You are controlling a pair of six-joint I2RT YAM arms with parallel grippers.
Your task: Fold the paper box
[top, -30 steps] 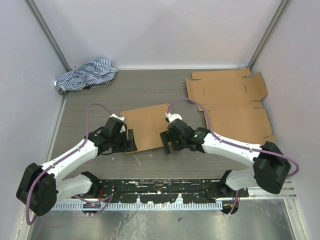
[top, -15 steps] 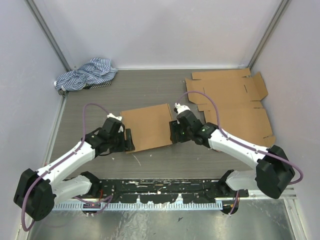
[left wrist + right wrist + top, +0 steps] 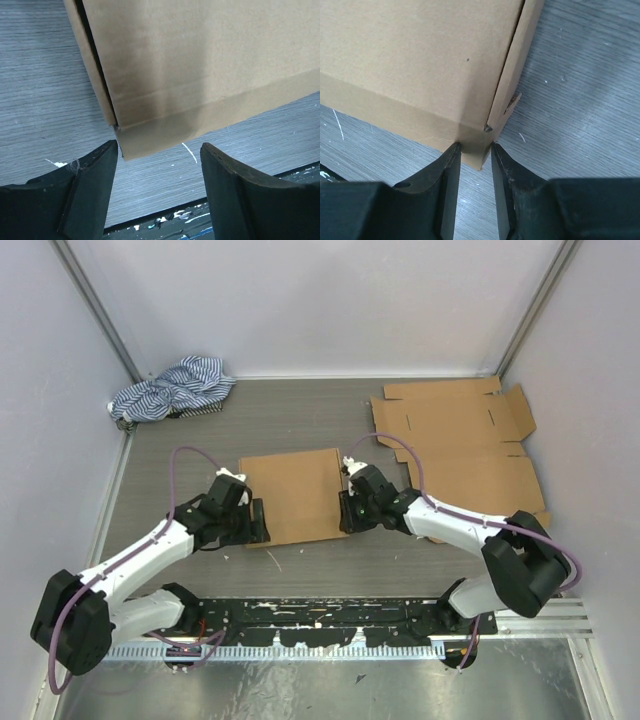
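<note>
Two-handed, brackets the flat paper box (image 3: 292,495) lying on the table (image 3: 300,420): nips its near right corner in the narrow-set jaws of the right gripper (image 3: 475,146), likely as an anchor, and poises the left gripper (image 3: 159,145) wide open astride the near left corner, gripping nothing, ready to close.

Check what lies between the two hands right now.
The cardboard box, folded flat, fills the stretch between the left hand and the right hand; nothing else lies there. The top view shows it, each hand at a near corner.
</note>
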